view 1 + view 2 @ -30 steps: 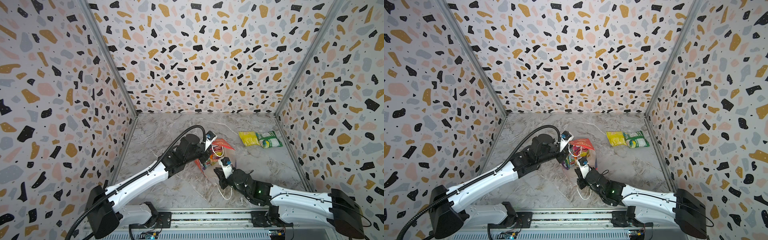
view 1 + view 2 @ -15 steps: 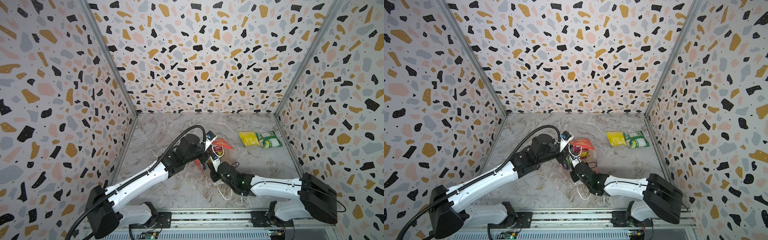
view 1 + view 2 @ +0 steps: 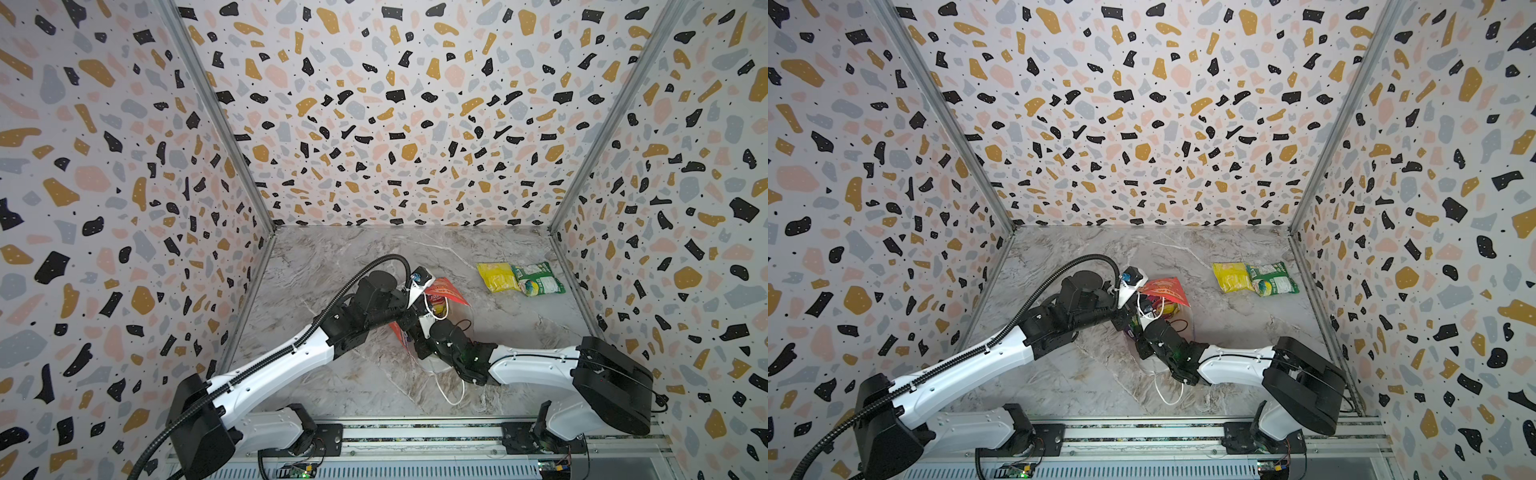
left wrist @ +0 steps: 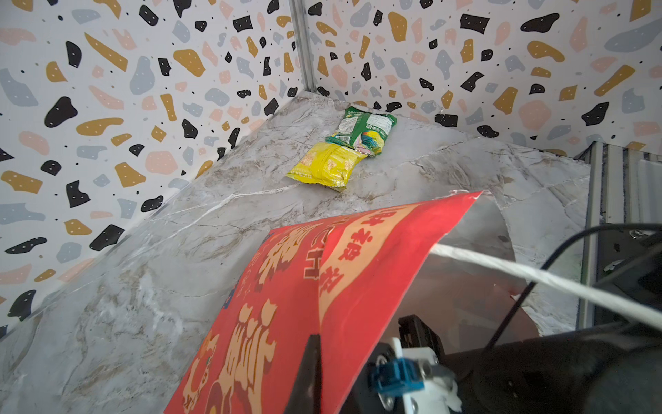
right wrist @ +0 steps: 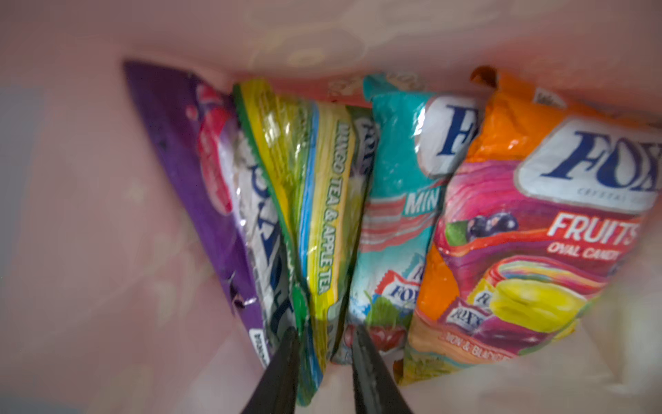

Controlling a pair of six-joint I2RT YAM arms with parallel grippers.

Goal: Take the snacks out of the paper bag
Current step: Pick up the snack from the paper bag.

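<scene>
Pushed deeper than a second ago, the right gripper (image 5: 324, 344) sits inside the paper bag (image 3: 446, 291), jaws slightly parted astride the yellow-green packet (image 5: 322, 215), left gripper (image 4: 317, 344) pinching the bag's top wall, so another snack looks grabbable.

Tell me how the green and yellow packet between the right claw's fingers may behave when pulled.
The green and yellow packet looks crinkled, so probably floppy and light. Its glossy film may slip in the right claw. Wedged between the purple packet and teal packet, it may drag them.
</scene>
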